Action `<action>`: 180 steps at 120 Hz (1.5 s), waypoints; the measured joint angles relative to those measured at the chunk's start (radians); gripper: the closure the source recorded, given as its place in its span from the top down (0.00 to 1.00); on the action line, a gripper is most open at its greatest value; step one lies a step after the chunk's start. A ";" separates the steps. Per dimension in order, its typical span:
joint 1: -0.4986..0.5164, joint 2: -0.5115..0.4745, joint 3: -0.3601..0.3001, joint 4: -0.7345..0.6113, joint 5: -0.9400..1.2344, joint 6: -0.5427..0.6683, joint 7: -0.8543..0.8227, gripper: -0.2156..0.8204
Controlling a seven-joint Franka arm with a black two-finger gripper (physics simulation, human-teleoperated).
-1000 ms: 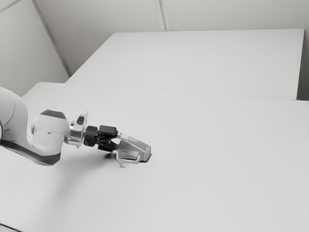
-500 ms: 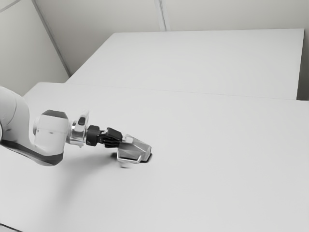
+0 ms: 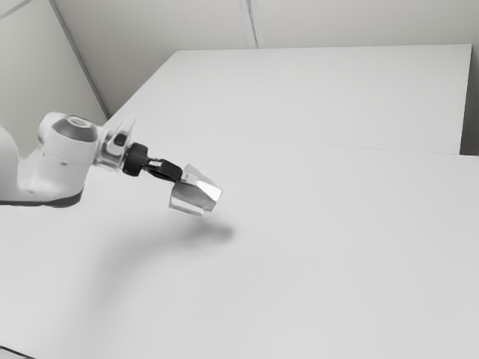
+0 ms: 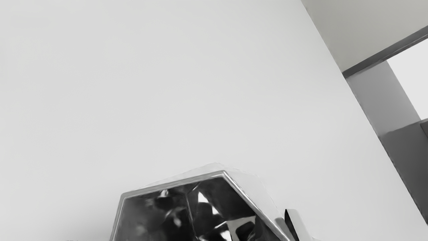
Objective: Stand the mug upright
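Above the worktop, the mug is being gripped by the tool and is being held tilted, off the surface.

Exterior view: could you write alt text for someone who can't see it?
A silvery, angular mug is held tilted in the black gripper of a white robot arm, raised above a pale table with a soft shadow below.

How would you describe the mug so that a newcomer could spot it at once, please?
Over the big white table, follow the arm from the exterior view's left to its black end effector. At the tip is the mug, tilted, off the tabletop: silvery, its shiny flat facets unlike the plain table.
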 joint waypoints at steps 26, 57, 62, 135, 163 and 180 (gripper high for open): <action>-0.016 -0.053 -0.051 0.146 0.716 0.010 -0.282 0.03; -0.043 0.000 -0.094 0.122 1.045 0.068 -0.648 0.03; -0.057 0.000 -0.094 0.100 1.060 0.085 -0.704 0.03; -0.116 0.007 -0.093 -0.046 1.091 0.296 -1.232 0.32; -0.117 0.000 -0.093 -0.037 1.086 0.306 -1.321 0.63; -0.134 -0.067 -0.092 -0.032 1.085 0.295 -1.359 0.70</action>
